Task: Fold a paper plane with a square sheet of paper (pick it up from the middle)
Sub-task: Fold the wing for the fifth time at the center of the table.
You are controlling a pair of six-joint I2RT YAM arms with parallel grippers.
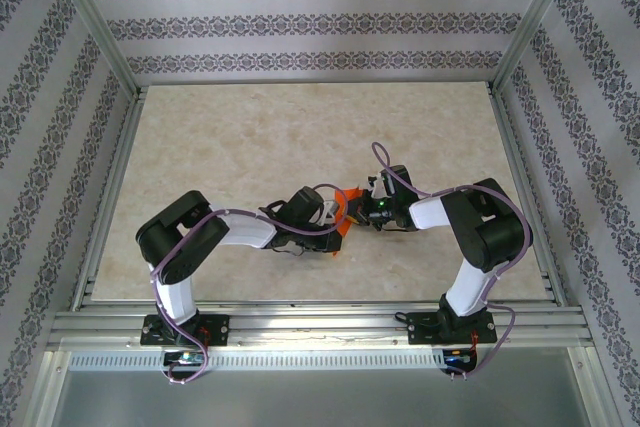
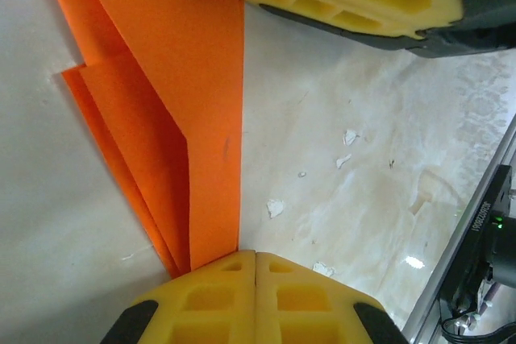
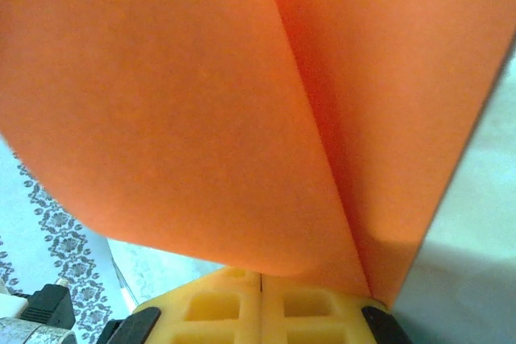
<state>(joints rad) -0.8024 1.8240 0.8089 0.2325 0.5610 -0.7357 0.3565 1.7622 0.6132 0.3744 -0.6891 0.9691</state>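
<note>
There is one paper plane (image 1: 345, 209) here, bright orange and only partly formed, and it sits about mid-tabletop (image 1: 250, 147), slightly toward the near edge. It lies right between the two arms, which meet over it.

The right end effector (image 3: 262, 283) has its yellow pads pressed fully together. Two orange flaps meet at the outer side of the right-hand pad and splay apart like an open book, so it has the paper pinched beside a fold.

The left end effector (image 2: 255, 267) is nearly closed, with barely a gap between its pads. The narrow end of the paper runs down to meet the top of its left pad. Whether a layer is actually nipped there or the paper merely touches the pad, I cannot tell.

The relation that matters is the axis. In the left wrist view, the paper's long straight edge runs directly away from the left pads toward the other end effector's pads at the far end. At least three stacked layers step off to one side of that edge. So the plane lies lengthwise between the two end effectors — one at each end, neither nearer than the other.

My judgement is that any next crease or press will have to work along that line. One end would need to stay anchored while the other slides or releases, or the layers could spring open or skew.

Count: one sheet, two arms, two end effectors — both closed or nearly so.
</note>
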